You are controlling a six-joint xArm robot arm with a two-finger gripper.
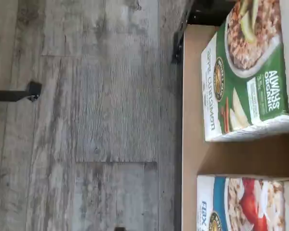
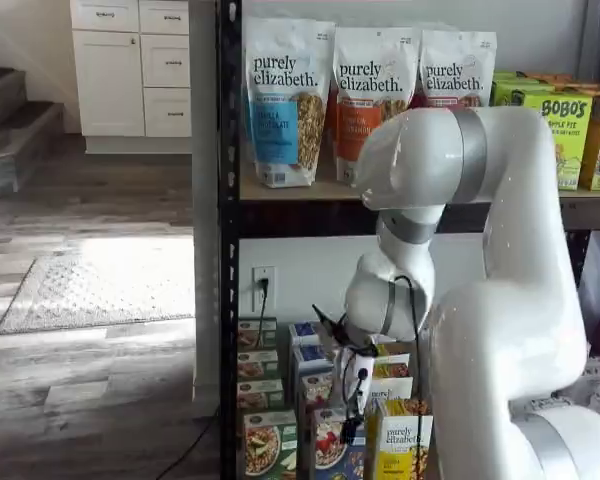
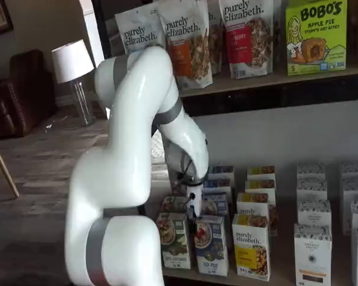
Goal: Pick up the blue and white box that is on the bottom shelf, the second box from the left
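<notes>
The blue and white box [image 3: 211, 245] stands on the bottom shelf [image 3: 268, 277], beside a green carton [image 3: 174, 241]; the end effector [image 3: 193, 223] hangs released just above it.

Green carton [image 1: 248, 72] — granola bags [image 2: 280, 100] above.
</notes>
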